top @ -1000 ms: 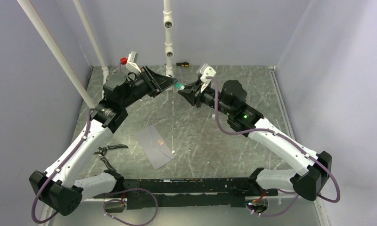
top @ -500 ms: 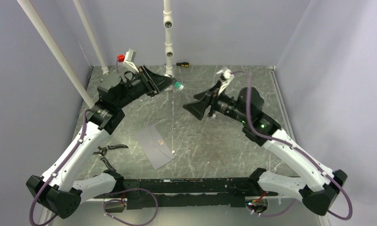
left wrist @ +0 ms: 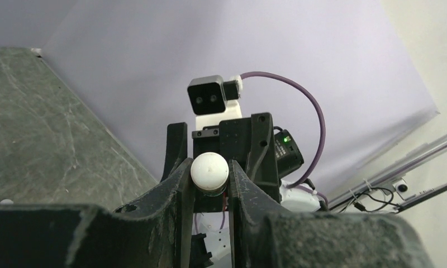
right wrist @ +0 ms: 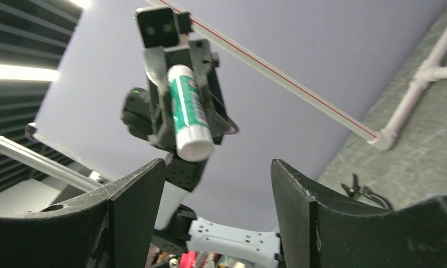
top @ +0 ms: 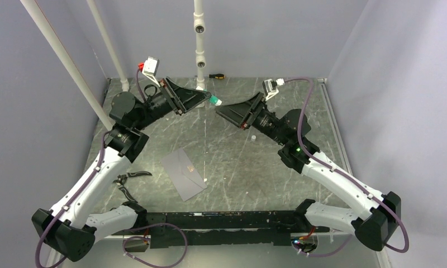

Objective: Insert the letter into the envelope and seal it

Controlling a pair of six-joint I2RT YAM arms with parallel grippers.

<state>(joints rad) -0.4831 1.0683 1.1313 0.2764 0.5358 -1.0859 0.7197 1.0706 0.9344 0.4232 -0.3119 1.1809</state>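
Observation:
The grey envelope [top: 183, 173] lies flat on the table between the arms, left of centre. The letter is out of view. My left gripper [top: 205, 99] is raised above the back of the table and shut on a green-and-white glue stick [top: 213, 101], whose white end [left wrist: 209, 172] sits between the fingers in the left wrist view. My right gripper [top: 230, 118] hangs just right of the stick's tip, apart from it. Its jaws stand wide open and empty [right wrist: 217, 163]. The right wrist view looks up at the glue stick [right wrist: 186, 111].
A small white round piece [top: 254, 135] lies on the table under the right arm. A screwdriver [top: 216, 76] rests by the back wall and black clips [top: 129, 178] near the left arm. White pipes [top: 198, 44] stand at the back and left.
My right gripper was shut at the glue stick's tip; it has since opened. The left gripper has kept its hold and shifted slightly.

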